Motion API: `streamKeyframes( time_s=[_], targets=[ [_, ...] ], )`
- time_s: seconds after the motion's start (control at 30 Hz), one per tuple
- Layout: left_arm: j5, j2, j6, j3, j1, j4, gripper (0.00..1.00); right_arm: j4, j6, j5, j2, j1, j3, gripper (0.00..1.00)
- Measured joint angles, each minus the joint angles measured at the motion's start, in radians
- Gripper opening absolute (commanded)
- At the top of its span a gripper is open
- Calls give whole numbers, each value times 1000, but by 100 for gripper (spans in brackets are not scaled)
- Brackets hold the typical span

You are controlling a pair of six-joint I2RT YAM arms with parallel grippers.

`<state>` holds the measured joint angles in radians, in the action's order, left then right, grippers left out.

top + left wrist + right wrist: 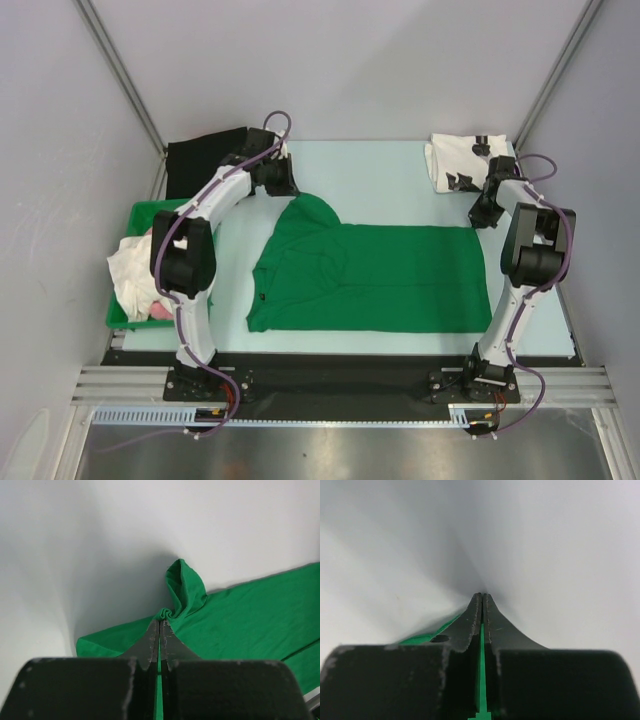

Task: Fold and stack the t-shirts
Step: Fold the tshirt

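Observation:
The green t-shirt lies spread across the middle of the pale table, folded partly lengthwise, with a raised bump of cloth at its far left corner. My left gripper is at that corner, shut on a pucker of the green cloth. Its tips pinch the fabric. My right gripper is at the shirt's far right corner and is shut. Green cloth shows between and beside its fingers. The white t-shirt with black print lies folded at the back right.
A black cloth lies at the back left corner. A green bin on the left holds white and pink cloths. Grey walls close in the table at the back and sides.

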<state>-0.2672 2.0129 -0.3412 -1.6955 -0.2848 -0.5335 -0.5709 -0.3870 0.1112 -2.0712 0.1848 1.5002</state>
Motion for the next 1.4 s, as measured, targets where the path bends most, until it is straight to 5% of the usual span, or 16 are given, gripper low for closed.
streamKeyframes(
  time_s=[0.47,1.4],
  targets=[
    [5,-45,-31,109,1,13,0,-3,4,-50,219,-1,-105,0],
    [95,-808,-117,764,-65,48,0,78,-50,-129,705,100,-543,0]
  ],
)
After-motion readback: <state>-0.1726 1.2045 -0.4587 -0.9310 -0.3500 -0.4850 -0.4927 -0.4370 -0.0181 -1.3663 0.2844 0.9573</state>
